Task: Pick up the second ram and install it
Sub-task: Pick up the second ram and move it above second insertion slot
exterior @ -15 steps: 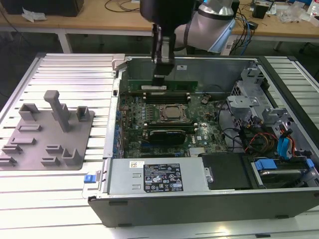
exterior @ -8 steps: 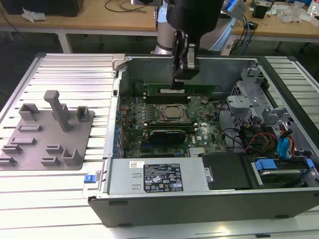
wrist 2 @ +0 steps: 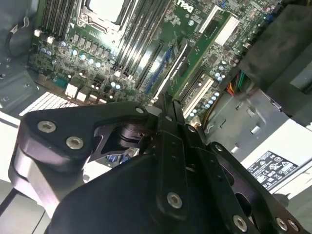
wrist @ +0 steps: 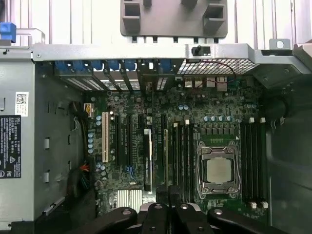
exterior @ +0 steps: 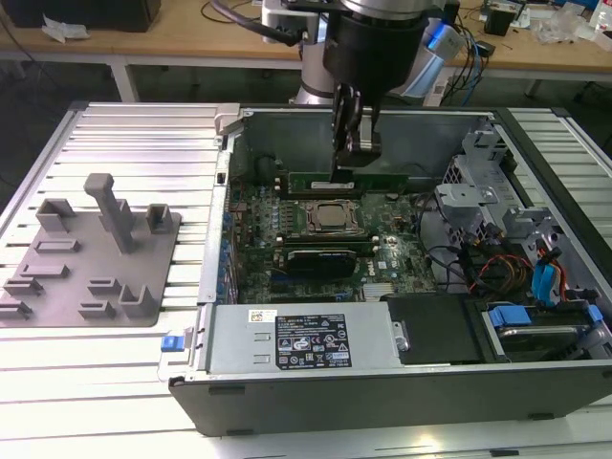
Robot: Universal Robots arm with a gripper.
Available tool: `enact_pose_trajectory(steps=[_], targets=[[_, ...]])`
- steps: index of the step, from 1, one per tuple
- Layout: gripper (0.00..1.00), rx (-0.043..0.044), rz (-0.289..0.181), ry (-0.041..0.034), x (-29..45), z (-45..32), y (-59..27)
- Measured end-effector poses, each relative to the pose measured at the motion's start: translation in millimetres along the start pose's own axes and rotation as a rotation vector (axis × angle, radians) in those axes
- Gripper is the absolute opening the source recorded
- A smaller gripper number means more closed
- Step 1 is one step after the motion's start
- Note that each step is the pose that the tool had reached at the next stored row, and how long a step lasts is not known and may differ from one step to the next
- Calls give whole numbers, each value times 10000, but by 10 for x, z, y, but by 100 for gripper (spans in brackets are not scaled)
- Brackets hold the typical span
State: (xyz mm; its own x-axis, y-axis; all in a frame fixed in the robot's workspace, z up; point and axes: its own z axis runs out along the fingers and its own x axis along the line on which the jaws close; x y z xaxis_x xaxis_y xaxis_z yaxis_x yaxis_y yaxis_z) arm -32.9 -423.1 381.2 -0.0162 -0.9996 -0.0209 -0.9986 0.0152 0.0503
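Between the two dark fingers of the claw (exterior: 352, 167) sits the ram stick (exterior: 392, 180), pinched at the middle of its top edge. The claw is closed tight on it. The stick is long, thin and flat. It is green with dark chips on its face, and both ends poke out free past the fingers. It is held level over the green board (exterior: 402, 239) inside the open computer case (exterior: 382, 129), close to the square silver chip (exterior: 330, 218). I cannot tell which slot it is over, or if its bottom edge touches one.

In the first wrist view the stick (wrist: 165, 156) shows as a thin line. It runs the same way as the long black slots (wrist: 253, 161) beside the chip. In the second wrist view it (wrist 2: 171, 70) comes straight out from the claw (wrist 2: 165, 105).

The case has no lid, so the air above is free. Flat grey metal walls stand all round the board. On the exterior view's right, a bumpy grey metal cage (exterior: 469, 206) and a bunch of red, black and orange wires (exterior: 488, 273) crowd that side. A flat black card (exterior: 325, 258) stands on the chip's other side. A smooth grey box (exterior: 306, 339) with a label lies along the near wall.

Outside the case, on the ribbed shiny table (exterior: 134, 143), a grey plastic block (exterior: 91, 258) with pegs and pockets sits well apart from the claw.
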Motion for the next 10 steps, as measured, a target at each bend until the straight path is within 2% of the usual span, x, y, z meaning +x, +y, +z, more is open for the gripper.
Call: enact_pose_trajectory(steps=[2,8,10], targets=[[9,0,-15,1,-14,32,-2],[9,0,-17,1,-15,45,-2],[9,0,-17,0,-14,86,-4]])
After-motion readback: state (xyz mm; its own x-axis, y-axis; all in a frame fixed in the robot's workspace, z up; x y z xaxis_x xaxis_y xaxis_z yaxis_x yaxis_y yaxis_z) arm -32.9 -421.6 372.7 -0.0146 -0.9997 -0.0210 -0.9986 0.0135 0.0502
